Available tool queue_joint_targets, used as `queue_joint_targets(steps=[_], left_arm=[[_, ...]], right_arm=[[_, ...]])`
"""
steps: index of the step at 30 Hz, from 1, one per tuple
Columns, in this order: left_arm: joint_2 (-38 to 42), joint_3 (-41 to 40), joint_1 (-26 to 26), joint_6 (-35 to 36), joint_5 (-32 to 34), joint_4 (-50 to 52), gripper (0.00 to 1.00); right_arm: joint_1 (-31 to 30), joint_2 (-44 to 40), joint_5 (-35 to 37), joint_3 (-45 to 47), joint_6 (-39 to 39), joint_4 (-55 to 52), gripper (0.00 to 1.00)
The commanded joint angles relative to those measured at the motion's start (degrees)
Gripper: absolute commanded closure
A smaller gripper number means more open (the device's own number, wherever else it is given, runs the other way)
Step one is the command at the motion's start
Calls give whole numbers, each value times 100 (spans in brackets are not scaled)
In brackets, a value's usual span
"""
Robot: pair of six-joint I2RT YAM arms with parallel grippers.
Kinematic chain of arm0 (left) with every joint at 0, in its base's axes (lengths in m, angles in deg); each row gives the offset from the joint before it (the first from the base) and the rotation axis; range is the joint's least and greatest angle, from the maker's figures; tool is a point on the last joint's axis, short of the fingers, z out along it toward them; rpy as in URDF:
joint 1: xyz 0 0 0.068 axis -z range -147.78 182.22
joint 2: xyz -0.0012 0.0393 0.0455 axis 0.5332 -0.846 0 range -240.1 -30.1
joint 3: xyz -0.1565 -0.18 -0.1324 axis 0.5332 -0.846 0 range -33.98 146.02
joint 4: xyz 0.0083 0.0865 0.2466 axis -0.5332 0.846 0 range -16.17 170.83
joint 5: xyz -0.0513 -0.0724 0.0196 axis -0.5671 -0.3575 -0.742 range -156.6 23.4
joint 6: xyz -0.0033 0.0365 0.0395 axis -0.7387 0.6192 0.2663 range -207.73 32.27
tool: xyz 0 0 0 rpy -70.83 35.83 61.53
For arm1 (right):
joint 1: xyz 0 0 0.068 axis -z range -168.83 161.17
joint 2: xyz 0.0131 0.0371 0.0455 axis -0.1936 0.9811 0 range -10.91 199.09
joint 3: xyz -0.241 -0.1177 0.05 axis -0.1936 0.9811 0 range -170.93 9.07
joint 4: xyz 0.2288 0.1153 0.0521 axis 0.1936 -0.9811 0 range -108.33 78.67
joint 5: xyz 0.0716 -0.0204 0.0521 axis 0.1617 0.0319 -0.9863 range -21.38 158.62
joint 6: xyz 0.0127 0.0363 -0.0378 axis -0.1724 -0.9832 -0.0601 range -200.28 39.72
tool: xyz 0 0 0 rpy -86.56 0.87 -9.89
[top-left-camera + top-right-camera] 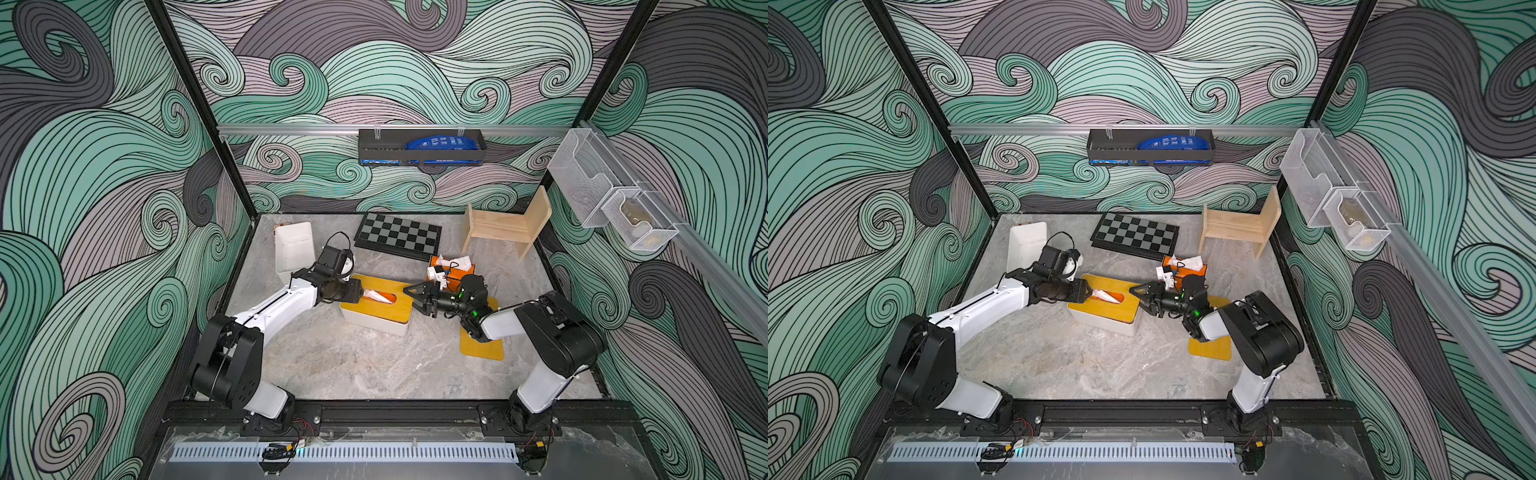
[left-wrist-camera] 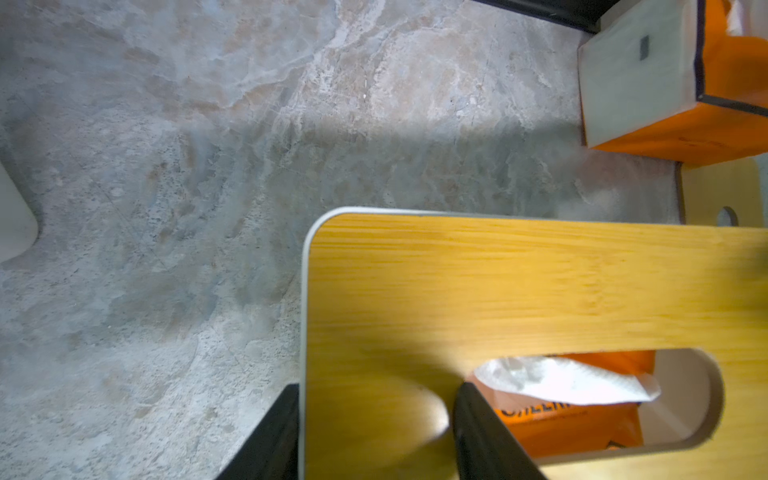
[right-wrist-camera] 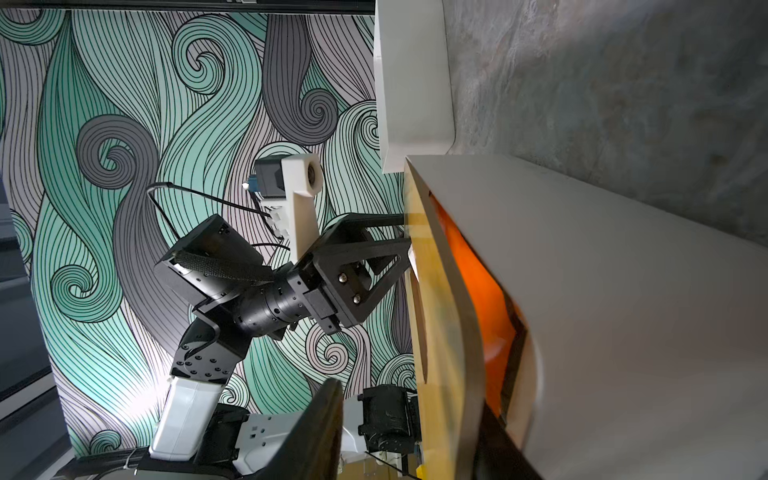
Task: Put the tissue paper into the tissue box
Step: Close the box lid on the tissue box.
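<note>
The tissue box (image 1: 376, 318) is white with a slotted bamboo lid (image 2: 519, 282) and stands mid-table in both top views. Inside, an orange pack of tissue paper (image 2: 573, 428) shows through the slot, with a white sheet (image 2: 561, 380) poking up. My left gripper (image 1: 360, 291) is at the lid's left end, shut on it. One finger (image 2: 278, 432) is outside the box wall and the other (image 2: 478, 424) is in the slot. My right gripper (image 1: 415, 296) stands open around the right end. In the right wrist view the lid (image 3: 440, 316) sits slightly off the box there, showing orange.
A second orange tissue pack (image 1: 451, 266) lies behind the right gripper. A spare bamboo lid (image 1: 482, 351) lies flat under the right arm. A white bin (image 1: 294, 249), a chessboard (image 1: 398, 235) and a small wooden chair (image 1: 507, 224) stand along the back.
</note>
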Motion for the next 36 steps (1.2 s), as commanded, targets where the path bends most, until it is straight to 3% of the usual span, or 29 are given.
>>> queue_joint_targets(steps=[1,17,22,26,29,36], left_arm=[[-20,66,33,177,256,326,79],[101,48,33,151,234,282,79],[220,74,40,132,195,274,78],[307,100,49,132,186,298,76],[323,118,55,149,160,317,68],[358,162,59,169,151,377,51]], right_arm=[[175,-370,-74,8,274,-79,54],[761,-1454,-91,165,1713,-2284,51],[779,-1694,161,-259,2821,-3703,48],[773,-1891,602,-726,3784,-4815,39],[734,-1896,938,-1097,4395,-5545,28],[318,-1643,1783,-1909,5214,-6663,14]])
